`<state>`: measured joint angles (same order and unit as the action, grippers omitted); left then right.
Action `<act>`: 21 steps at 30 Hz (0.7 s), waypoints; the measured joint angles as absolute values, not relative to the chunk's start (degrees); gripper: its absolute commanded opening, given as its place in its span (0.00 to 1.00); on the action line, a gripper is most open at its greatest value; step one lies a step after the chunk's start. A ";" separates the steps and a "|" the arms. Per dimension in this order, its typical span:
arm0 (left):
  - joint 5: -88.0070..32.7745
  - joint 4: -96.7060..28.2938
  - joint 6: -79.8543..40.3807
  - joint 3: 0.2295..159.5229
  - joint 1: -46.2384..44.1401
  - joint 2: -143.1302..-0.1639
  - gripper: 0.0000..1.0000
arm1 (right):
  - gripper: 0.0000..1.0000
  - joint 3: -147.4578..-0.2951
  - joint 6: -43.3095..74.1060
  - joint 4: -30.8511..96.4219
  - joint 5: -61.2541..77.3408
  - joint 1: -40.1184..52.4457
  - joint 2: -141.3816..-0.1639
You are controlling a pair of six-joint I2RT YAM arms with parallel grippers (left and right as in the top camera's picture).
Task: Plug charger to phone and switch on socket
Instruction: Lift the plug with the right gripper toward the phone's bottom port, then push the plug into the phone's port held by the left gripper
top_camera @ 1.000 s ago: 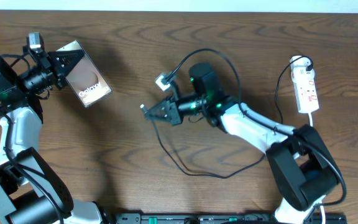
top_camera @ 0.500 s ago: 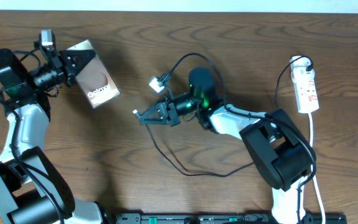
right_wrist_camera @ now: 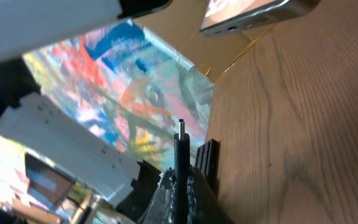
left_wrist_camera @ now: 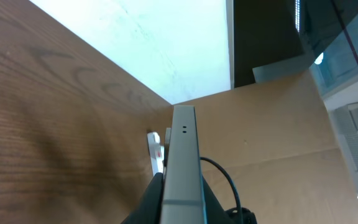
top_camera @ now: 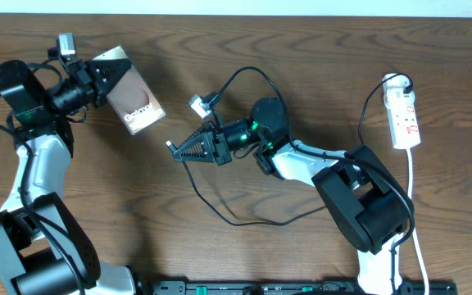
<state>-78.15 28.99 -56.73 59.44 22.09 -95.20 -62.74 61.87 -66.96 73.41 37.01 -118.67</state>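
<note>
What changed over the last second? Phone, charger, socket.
The left gripper carried the phone rightward, toward the table's centre. The right gripper brought the charger leftward toward it, so the gap narrowed. Both grips are unchanged, the socket stayed put, and the plug is not yet inserted.

- The phone (top_camera: 135, 102), bronze-brown with white lettering, is held tilted at one end by the left pincer (top_camera: 107, 76), far left over the desk (top_camera: 318, 41).
- The charger (top_camera: 244, 223), a thin black cable, loops across mid-desk. Its narrow plug tip (right_wrist_camera: 179, 127) juts from the right pincer (top_camera: 180, 150), pointing toward the phone.
- The socket (top_camera: 404, 119), a white strip, lies flat at far right.
</note>
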 measured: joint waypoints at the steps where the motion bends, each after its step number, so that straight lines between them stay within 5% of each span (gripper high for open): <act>1: -77.82 29.10 -56.77 59.44 21.87 -95.20 0.07 | 0.01 -62.74 63.22 -66.94 72.73 36.99 -118.67; 21: -77.69 39.48 -69.34 59.42 20.73 -95.20 0.08 | 0.01 -62.74 83.81 -82.52 65.69 36.56 -118.67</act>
<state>-77.69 39.48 -69.34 59.42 20.73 -95.20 -62.74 83.81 -82.52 65.69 36.56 -118.67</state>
